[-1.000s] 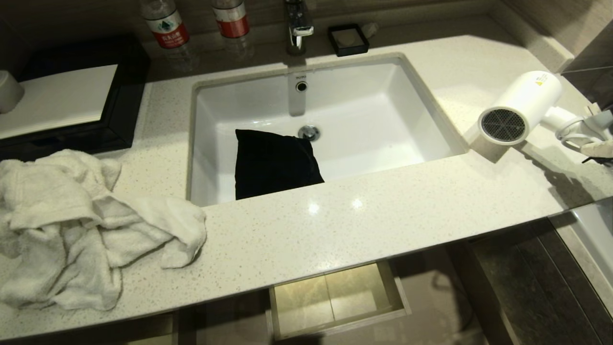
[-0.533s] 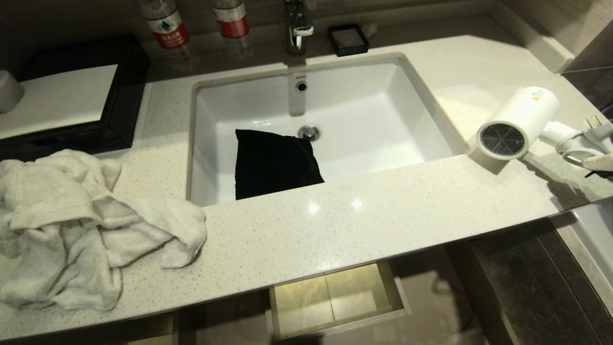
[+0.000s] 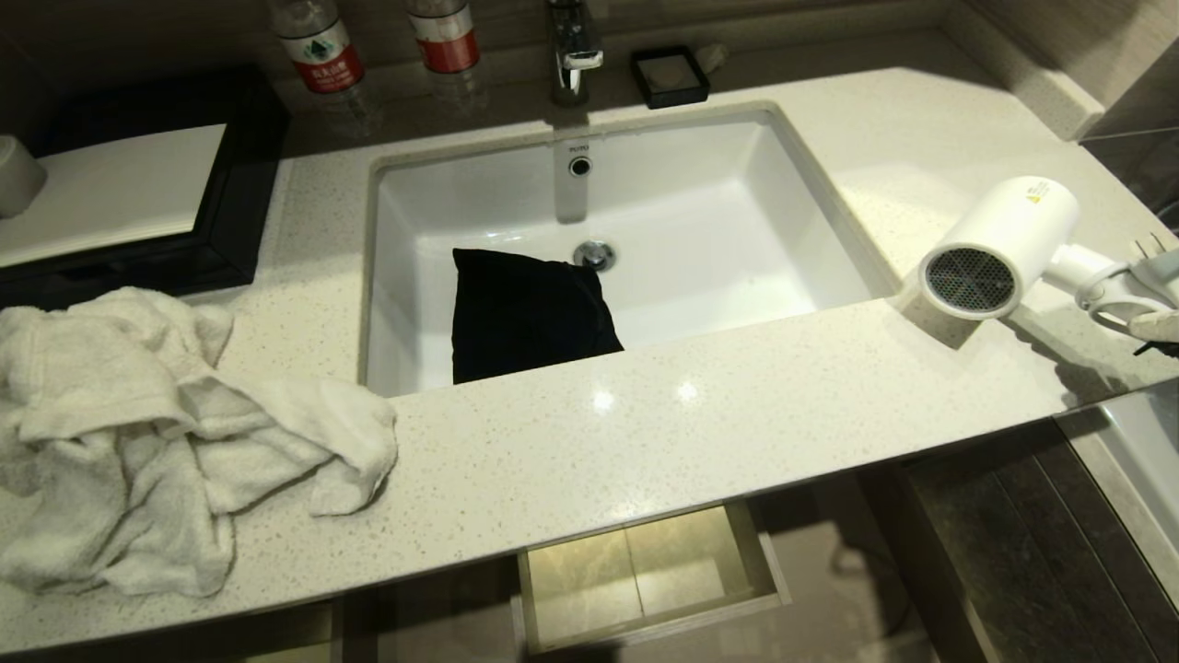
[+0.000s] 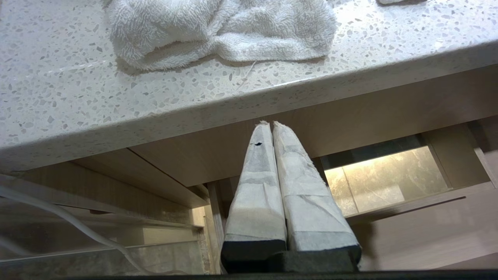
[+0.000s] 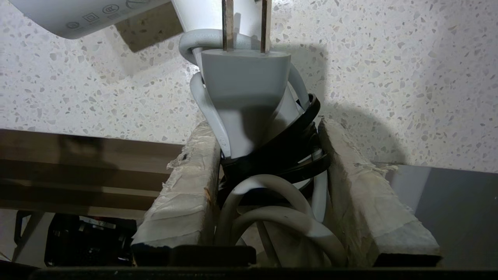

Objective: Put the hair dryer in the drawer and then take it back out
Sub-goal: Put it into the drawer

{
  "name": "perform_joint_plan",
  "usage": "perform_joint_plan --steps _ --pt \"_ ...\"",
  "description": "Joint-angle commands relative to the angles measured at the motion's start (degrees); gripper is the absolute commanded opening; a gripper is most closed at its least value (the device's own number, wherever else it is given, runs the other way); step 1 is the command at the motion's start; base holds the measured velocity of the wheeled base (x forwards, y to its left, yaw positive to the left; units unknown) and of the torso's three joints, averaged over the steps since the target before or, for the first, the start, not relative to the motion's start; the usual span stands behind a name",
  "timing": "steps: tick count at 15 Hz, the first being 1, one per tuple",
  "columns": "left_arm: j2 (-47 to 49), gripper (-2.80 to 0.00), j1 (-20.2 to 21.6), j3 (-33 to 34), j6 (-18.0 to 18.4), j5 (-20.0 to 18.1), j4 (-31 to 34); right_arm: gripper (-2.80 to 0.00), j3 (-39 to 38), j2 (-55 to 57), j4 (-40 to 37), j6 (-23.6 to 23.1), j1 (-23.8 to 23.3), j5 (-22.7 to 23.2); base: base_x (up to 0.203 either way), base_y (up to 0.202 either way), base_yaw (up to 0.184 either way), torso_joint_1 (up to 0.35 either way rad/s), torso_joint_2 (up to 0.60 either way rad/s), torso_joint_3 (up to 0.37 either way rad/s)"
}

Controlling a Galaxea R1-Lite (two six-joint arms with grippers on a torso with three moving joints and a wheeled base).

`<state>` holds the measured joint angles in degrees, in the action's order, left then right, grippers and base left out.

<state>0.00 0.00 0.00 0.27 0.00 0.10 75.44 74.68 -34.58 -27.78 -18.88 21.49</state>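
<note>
The white hair dryer (image 3: 999, 247) hangs just above the right end of the counter, its grey mesh grille facing me. My right gripper (image 3: 1156, 320) comes in from the right edge, shut on the handle and its bundled cord. The right wrist view shows the grey plug (image 5: 245, 89) and cord loops wedged between the right gripper's (image 5: 266, 128) taped fingers. The drawer (image 3: 645, 571) stands open below the counter's front edge, with its boxed cutout visible inside. My left gripper (image 4: 269, 123) is shut and parked in front of the counter's front edge, beside the drawer (image 4: 389, 182).
A crumpled white towel (image 3: 166, 433) covers the counter's left end. The sink (image 3: 737, 175) holds a black pouch (image 3: 525, 313). Two bottles (image 3: 318, 46), a faucet (image 3: 573, 46) and a small black dish (image 3: 670, 75) line the back. A black box (image 3: 120, 193) sits at the far left.
The hair dryer has moved slightly toward the counter's front edge in my right gripper's hold. The left arm has not moved.
</note>
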Motion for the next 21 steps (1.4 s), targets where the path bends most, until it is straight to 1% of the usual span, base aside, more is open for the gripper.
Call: perform_joint_plan --steps 1,7,13,18,21 --pt "0.00 -2.80 0.00 0.00 0.00 0.00 -0.01 -2.80 -1.10 -1.74 -0.50 -0.17 -0.01 0.13 0.000 0.000 0.000 0.000 0.00 0.000" --pt "-0.03 -2.80 0.00 0.01 0.00 0.00 -0.01 -2.80 -9.01 -10.02 -0.45 -0.20 -0.01 0.13 0.000 0.000 0.000 0.000 0.00 0.000" --pt "0.00 -2.80 0.00 0.00 0.00 0.00 -0.01 -2.80 -11.43 -14.17 -0.54 -0.21 -0.01 0.13 0.000 0.000 0.000 0.000 0.00 0.000" --pt "0.00 -2.80 0.00 0.00 0.00 0.00 -0.01 -2.80 -12.50 -13.68 1.79 -0.43 -0.01 0.30 0.000 0.000 0.000 -0.012 0.01 -0.004" --pt "0.00 -2.80 0.00 0.00 0.00 0.00 -0.01 -2.80 -12.50 -13.80 2.06 -0.43 -0.01 0.30 0.000 0.000 0.000 -0.284 0.20 -0.081"
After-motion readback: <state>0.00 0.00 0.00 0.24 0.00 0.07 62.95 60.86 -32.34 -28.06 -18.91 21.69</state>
